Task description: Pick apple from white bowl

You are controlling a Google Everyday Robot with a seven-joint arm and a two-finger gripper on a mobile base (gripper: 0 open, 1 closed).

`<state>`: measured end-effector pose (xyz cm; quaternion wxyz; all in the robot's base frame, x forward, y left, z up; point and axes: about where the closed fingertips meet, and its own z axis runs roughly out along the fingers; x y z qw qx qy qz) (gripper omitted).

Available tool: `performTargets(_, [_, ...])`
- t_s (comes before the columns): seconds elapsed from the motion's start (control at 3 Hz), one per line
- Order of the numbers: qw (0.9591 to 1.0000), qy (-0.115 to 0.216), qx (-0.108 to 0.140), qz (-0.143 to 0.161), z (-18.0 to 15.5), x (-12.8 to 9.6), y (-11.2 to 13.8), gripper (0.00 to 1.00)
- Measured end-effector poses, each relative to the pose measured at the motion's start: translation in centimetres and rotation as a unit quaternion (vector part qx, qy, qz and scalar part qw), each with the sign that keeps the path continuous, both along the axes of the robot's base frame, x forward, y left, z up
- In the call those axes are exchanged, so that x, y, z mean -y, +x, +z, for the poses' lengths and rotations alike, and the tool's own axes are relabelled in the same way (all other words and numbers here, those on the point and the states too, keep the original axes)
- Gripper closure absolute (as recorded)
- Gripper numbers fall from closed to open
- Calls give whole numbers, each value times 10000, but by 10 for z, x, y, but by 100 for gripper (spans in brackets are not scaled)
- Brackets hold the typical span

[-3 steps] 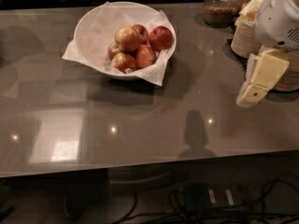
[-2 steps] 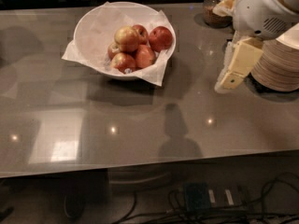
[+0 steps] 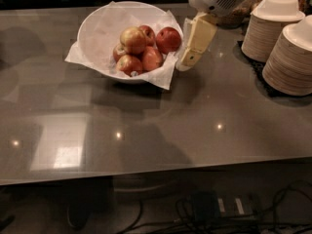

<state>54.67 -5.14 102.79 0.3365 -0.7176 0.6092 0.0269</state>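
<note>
The apple (image 3: 133, 39) sits on top of the heap in the white bowl (image 3: 97, 23), toward the middle, touching the smaller red-orange apples (image 3: 152, 58) in front of it. The all-red apple (image 3: 168, 39) lies to its right. Crinkled paper (image 3: 163, 77) spills over the rim onto the bench (image 3: 195, 126). The hand (image 3: 187, 62) hangs just beside the bowl's right edge, slanted down and leftward, clear of the fruit and holding nothing — it is open. Stacked foam bowls (image 3: 270, 30) stand well apart, at the far right.
</note>
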Motion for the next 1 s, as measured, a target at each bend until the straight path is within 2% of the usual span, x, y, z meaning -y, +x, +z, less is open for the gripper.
performTargets(0.33, [9972,60,182,727,8,-54,22,0])
performTargets(0.67, [9972,59,183,728,8,-54,22,0])
performTargets(1.0, [9958,-28,325,854,4,-62,36,0])
